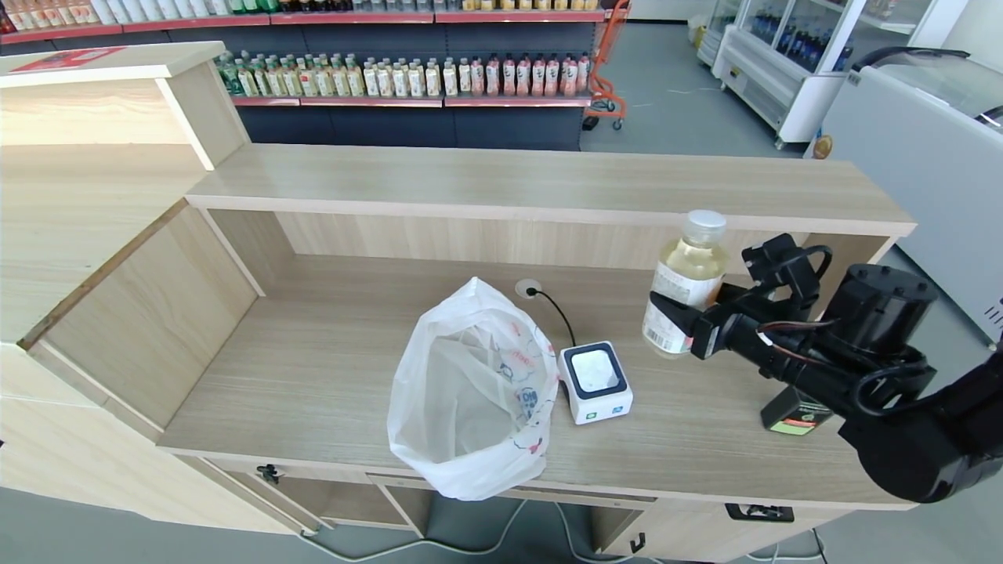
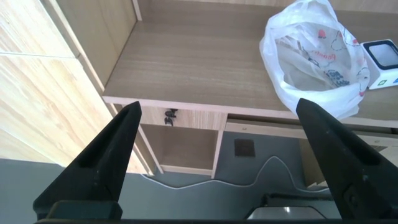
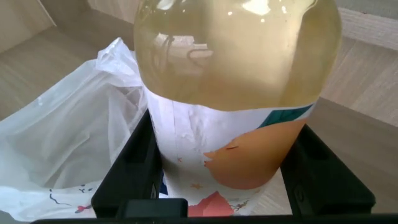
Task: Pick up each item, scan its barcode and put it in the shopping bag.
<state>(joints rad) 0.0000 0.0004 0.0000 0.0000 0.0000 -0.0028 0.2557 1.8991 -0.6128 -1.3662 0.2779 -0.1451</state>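
Note:
My right gripper [image 1: 680,319] is shut on a bottle [image 1: 685,283] of pale yellow drink with a white cap, held upright above the counter, to the right of the white scanner [image 1: 595,381]. Its barcode faces the front left. In the right wrist view the bottle [image 3: 239,106] sits between my black fingers [image 3: 134,162], with the bag [image 3: 68,149] behind it. The white plastic shopping bag [image 1: 472,395] stands open at the counter's front edge, just left of the scanner. My left gripper [image 2: 217,155] hangs open in front of the counter, above its edge, with nothing between its fingers; bag [image 2: 317,56] and scanner [image 2: 384,57] lie beyond.
A small dark box with a red and green label [image 1: 795,413] stands on the counter [image 1: 313,368] under my right arm. The scanner's black cable [image 1: 558,313] runs to a hole at the back. A raised shelf and side walls enclose the counter.

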